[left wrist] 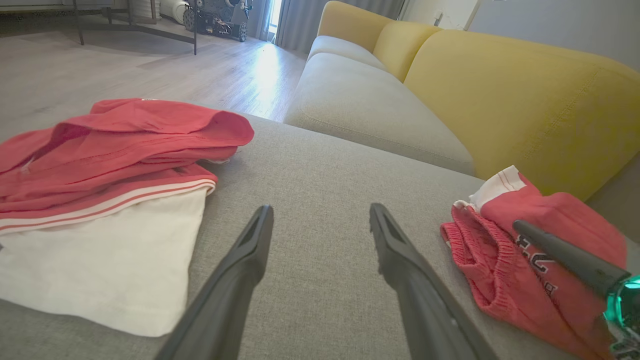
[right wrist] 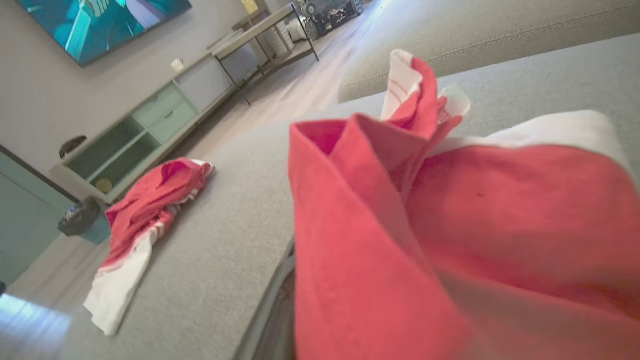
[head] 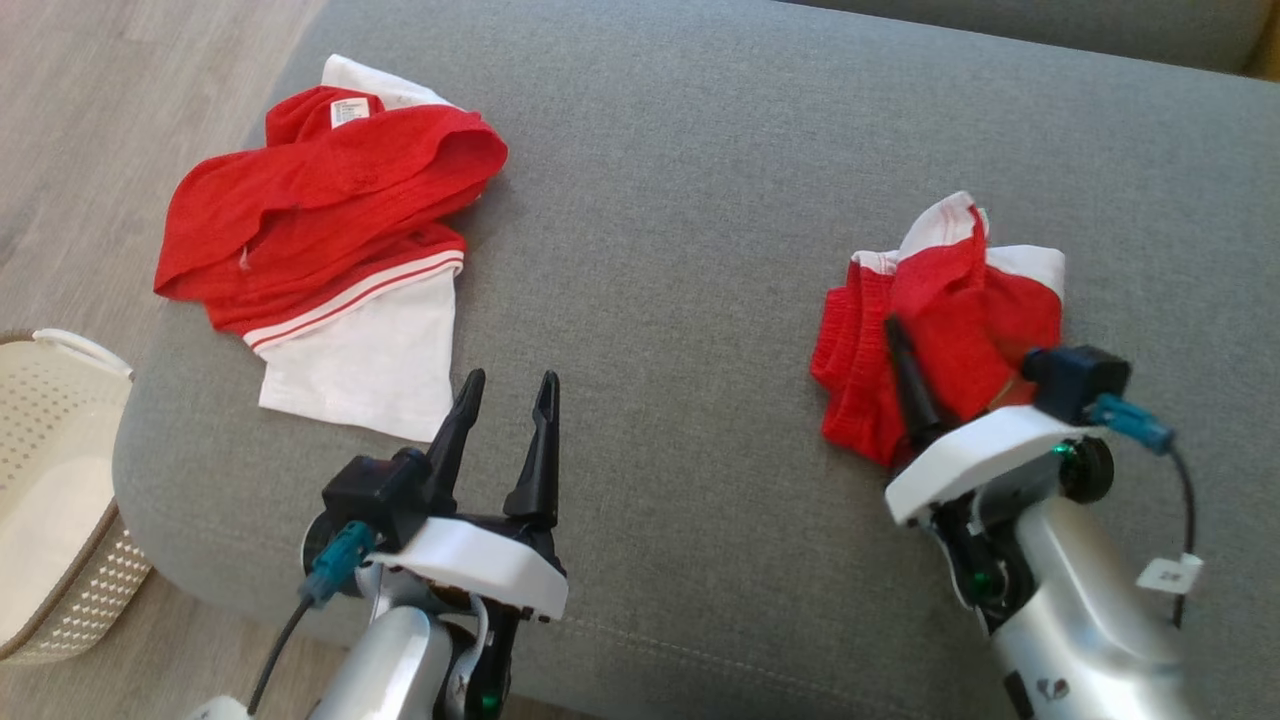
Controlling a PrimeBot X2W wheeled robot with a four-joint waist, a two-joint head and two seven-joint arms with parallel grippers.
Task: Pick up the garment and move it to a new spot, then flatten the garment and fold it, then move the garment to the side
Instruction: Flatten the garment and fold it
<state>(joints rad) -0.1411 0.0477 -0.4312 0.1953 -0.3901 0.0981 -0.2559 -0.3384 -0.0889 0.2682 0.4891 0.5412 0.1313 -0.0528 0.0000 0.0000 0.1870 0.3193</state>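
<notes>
1. Grey sofa seat cushion (head: 700,200) carries everything, with pale wooden floor (head: 120,100) to the robot's left and a yellow sofa back (left wrist: 525,100) behind.
2. Bunched red shorts (head: 960,310) with white trim lie on the right part of the cushion, in a loose heap with a ribbed waistband on its left side.
3. The right hand (head: 900,345) is closed on the shorts. One dark finger lies across the top of the red cloth and the other is hidden beneath it. In the right wrist view the fabric rises right in front of the camera and covers all but part of one finger.
4. The left hand (head: 512,385) hovers low over bare cushion with its fingers spread wide and nothing between them. It is well apart from the shorts, which lie off to its right.
5. A red-and-white shirt (head: 330,230) lies crumpled near the cushion's left edge, just beyond and left of the left hand.
6. A cream perforated laundry basket (head: 40,480) stands on the floor beside the cushion's left corner.
</notes>
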